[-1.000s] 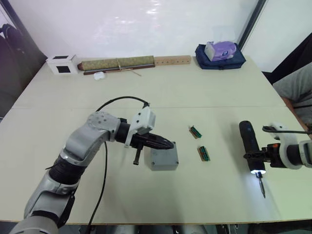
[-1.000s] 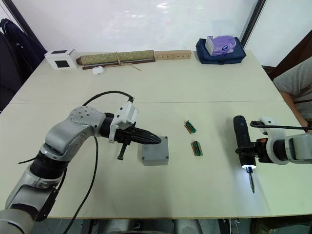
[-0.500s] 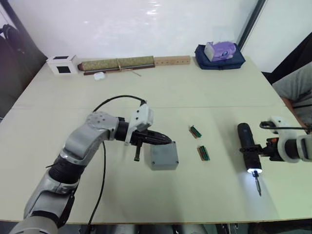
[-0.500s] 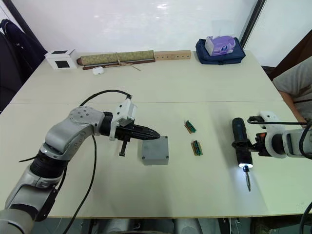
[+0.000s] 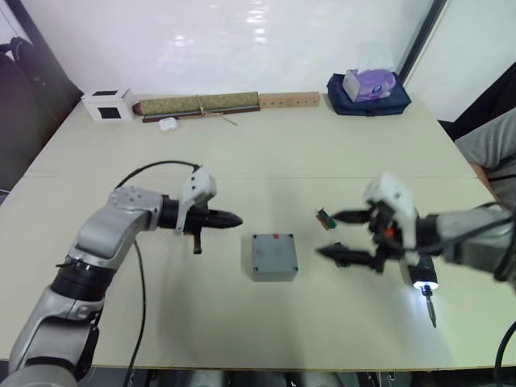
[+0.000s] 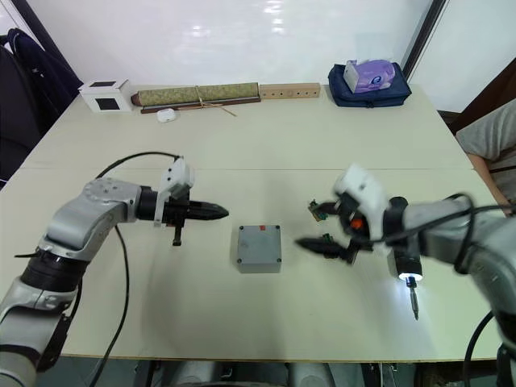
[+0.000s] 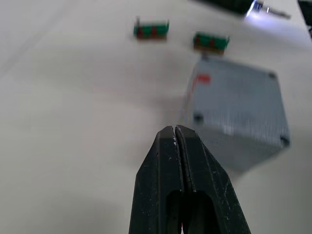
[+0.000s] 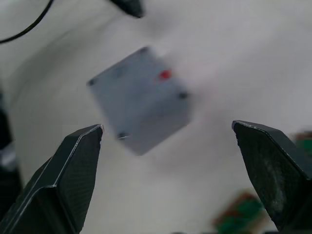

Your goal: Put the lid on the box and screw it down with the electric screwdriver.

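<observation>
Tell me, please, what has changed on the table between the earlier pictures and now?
The right gripper let go of the electric screwdriver, which now lies on the table with its light on, and swung open toward the box. The left gripper, shut, drew back from the box. The box and the two green strips stayed in place.

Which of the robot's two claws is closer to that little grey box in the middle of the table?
Left, narrowly. The left gripper, shut, points at the box from its own side. The right gripper, open, hovers on the opposite side, by the green strips.
</observation>
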`<state>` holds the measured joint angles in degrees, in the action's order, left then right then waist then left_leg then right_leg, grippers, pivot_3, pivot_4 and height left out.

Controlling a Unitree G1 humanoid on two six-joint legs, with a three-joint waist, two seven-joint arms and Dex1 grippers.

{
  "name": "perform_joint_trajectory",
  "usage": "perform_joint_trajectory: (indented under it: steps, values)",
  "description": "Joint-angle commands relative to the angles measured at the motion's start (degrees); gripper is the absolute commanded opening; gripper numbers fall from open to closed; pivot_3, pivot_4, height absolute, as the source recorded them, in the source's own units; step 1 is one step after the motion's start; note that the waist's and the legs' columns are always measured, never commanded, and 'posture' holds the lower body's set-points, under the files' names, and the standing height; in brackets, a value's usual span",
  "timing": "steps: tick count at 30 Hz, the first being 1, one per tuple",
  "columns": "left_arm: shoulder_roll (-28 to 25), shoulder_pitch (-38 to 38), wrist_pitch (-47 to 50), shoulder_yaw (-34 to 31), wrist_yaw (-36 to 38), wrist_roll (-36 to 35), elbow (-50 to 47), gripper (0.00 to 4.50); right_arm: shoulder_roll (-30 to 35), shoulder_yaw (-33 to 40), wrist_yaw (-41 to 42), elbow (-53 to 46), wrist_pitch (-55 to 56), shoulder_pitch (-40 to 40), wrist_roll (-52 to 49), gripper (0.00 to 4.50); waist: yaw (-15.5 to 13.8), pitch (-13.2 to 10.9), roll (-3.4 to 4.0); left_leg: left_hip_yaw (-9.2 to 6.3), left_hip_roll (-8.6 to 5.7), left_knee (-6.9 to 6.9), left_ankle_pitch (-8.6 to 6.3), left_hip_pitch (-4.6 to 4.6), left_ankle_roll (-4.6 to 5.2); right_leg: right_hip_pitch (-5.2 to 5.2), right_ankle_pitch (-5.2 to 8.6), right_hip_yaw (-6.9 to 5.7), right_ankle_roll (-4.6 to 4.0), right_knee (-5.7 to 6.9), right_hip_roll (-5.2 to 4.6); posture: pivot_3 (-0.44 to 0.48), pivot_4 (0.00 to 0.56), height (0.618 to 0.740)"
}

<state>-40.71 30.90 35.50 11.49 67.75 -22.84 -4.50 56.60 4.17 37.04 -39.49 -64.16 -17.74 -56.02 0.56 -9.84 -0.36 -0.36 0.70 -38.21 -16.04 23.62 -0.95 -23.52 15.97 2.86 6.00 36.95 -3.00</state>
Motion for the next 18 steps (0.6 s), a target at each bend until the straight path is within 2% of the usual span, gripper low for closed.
perform_joint_trajectory:
  steps: [1,5,8,10,18]
  values:
    - [-0.8,-1.9,-0.2,1.5,0.2,0.8,-4.9,0.0,-0.8,-6.9,0.4,-4.2,4.1,3.0,5.9,4.44,0.0,0.0,-0.12,-0.01,-0.01,-0.01,0.0,-0.06,0.0,0.07,0.0,0.0,0.0,0.0,-0.01,0.0,0.15,0.74]
    - [0.7,-4.3,-0.8,4.4,-0.7,2.2,-6.6,0.0,-3.6,-12.5,-1.0,-2.8,5.8,4.9,10.6,4.44,0.1,0.0,-0.17,-0.01,0.01,-0.04,0.02,-0.2,-0.04,0.15,0.0,0.0,-0.01,0.1,0.02,0.0,0.15,0.74]
    - [2.7,-3.8,0.3,4.7,-0.7,0.8,-6.7,0.0,-4.9,-13.6,-1.0,-1.3,7.0,4.7,13.1,4.44,0.1,0.0,-0.19,-0.03,0.02,-0.04,0.03,-0.22,-0.05,0.12,0.0,0.0,0.0,0.17,0.14,0.0,0.15,0.74]
    - [2.9,-2.9,-1.2,6.0,0.0,2.4,-5.4,0.0,-6.0,-14.4,-1.1,-0.6,7.1,4.5,14.1,4.44,0.1,0.0,-0.2,-0.04,0.02,-0.04,0.03,-0.22,-0.05,0.12,0.0,0.0,-0.01,0.18,0.21,0.0,0.15,0.74]
    - [7.6,3.2,-8.7,7.9,0.0,7.7,4.9,0.0,-13.3,-12.4,-2.4,-2.3,2.8,4.6,8.3,4.44,0.1,0.0,-0.21,-0.07,0.03,-0.04,0.03,-0.24,-0.05,0.11,0.0,-0.01,-0.01,0.24,0.28,0.0,0.15,0.74]
